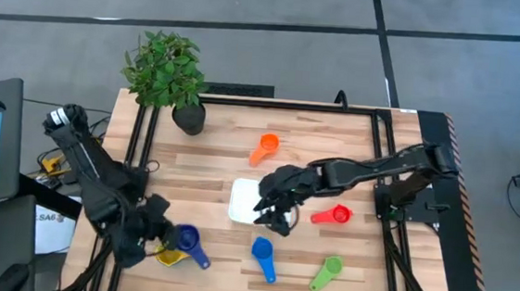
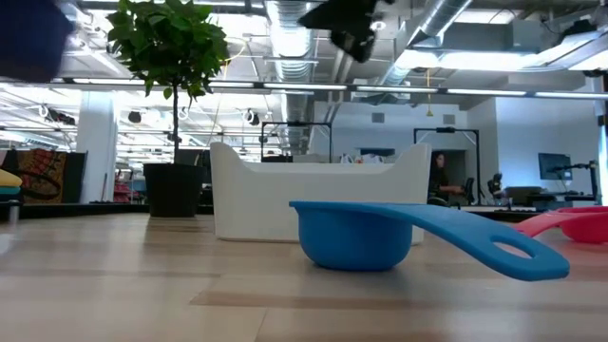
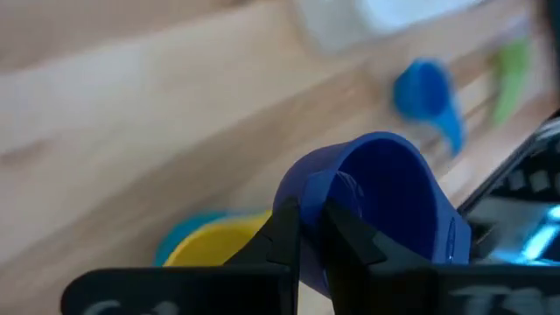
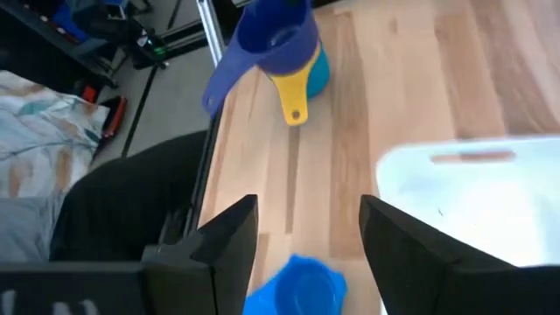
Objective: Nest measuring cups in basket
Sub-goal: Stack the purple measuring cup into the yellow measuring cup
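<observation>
Left claw (image 3: 311, 236) is clamped on the dark blue cup (image 3: 385, 210) rim, lifted just above the yellow cup (image 1: 169, 257) and a light blue one under it, near the tabletop (image 1: 211, 174) corner. Right claw (image 4: 306, 236) is apart, empty, over the basket (image 1: 244, 200) edge; blue cup (image 1: 263, 253) just below it, red cup (image 1: 334, 215) and green cup (image 1: 326, 272) beside, orange cup (image 1: 264, 148) beyond.

Risks: thin rim grip may let the cup swivel or slip in transit; both arms converging on the basket could collide.
</observation>
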{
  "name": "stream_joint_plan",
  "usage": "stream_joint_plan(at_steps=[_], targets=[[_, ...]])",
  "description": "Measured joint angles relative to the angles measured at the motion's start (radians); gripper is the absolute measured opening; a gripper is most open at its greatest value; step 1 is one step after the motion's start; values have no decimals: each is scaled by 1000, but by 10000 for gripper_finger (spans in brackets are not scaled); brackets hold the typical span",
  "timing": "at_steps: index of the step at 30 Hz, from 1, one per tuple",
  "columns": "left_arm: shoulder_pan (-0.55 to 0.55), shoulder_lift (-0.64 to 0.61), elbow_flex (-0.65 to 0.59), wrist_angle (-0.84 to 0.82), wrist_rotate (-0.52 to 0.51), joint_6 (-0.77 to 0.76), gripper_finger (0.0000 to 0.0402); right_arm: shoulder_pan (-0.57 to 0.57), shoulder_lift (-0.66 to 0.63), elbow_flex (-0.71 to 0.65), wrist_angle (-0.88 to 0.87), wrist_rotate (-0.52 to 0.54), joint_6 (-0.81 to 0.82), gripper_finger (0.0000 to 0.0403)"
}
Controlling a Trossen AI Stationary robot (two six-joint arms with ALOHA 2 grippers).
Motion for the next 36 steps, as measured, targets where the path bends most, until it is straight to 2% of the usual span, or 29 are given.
stream_joint_plan(at_steps=[5, 9, 15, 28, 36], targets=[[-52, 42, 0, 6, 109, -78, 18, -3, -99, -97, -2, 66, 1, 224], [-54, 49, 0, 11, 137, -84, 18, -13, -139, -162, 13, 108, 24, 224], [-54, 51, 0, -103, 215, -84, 20, -17, -160, -235, 33, 130, 48, 223], [-50, 75, 0, -110, 204, -83, 23, -24, -153, -261, 80, 130, 58, 225], [-50, 120, 0, -54, 226, -76, 68, -24, -153, -261, 83, 130, 60, 228]])
